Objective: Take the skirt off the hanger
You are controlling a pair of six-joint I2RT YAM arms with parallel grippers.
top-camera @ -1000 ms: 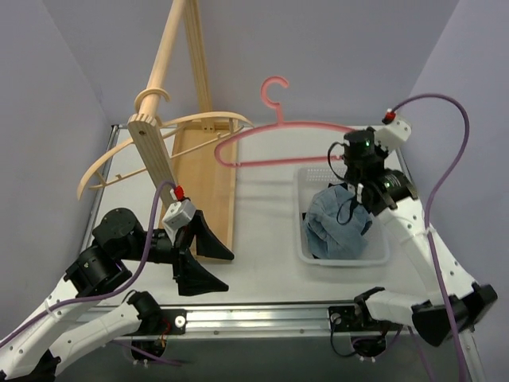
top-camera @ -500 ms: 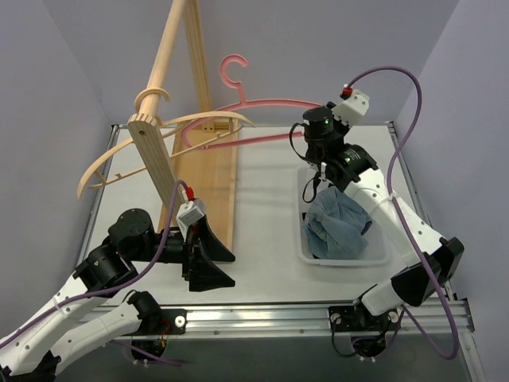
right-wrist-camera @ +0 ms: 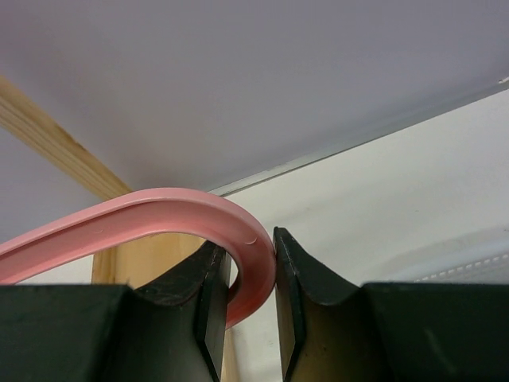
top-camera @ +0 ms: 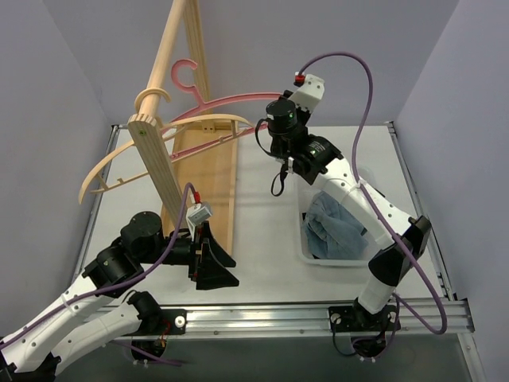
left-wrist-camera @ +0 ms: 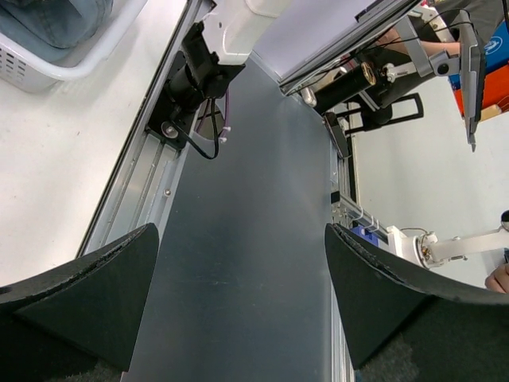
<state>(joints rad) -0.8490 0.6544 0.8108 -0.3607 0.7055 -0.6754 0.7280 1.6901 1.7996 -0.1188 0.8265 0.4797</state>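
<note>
The blue denim skirt (top-camera: 336, 225) lies bunched in the white basket (top-camera: 305, 254) at the right, off the hanger. My right gripper (top-camera: 270, 134) is shut on the end of the bare pink hanger (top-camera: 208, 104), holding it up over the wooden rack (top-camera: 159, 151); its hook sits by the rack's post. In the right wrist view the pink hanger (right-wrist-camera: 143, 219) curves between my fingers (right-wrist-camera: 298, 274). My left gripper (top-camera: 216, 267) is open and empty near the table's front edge, held well above the table beside the rack's base; its wrist view looks past the table edge.
The wooden rack has a tall slanted post (top-camera: 169, 48), curved arms (top-camera: 111, 163) and a flat base board (top-camera: 208, 183). The metal rail (top-camera: 262, 317) runs along the front edge. A corner of the basket (left-wrist-camera: 56, 68) shows in the left wrist view.
My right arm has carried the pink hanger leftward and back, from over the basket to over the wooden rack. My left gripper has come down slightly and stays open.
</note>
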